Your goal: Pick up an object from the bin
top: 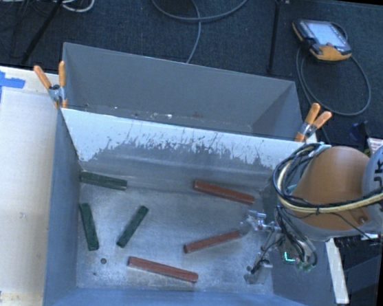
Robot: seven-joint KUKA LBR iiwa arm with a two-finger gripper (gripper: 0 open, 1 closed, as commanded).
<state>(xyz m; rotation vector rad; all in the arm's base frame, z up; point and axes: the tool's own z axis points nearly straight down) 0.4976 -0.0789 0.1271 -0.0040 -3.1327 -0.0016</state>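
My gripper is low over the bin floor at the right side, open, with one fingertip above and the other below. A brown stick lies slanted just left of it, its right end close to the upper fingertip. Nothing sits between the fingers. Another brown stick rests along the back wall's foot, up and left of the gripper.
A third brown stick lies near the front wall. Three dark green sticks occupy the left half: one at the back left, one by the left wall, one tilted beside it. The arm's orange cover and cables overhang the bin's right wall.
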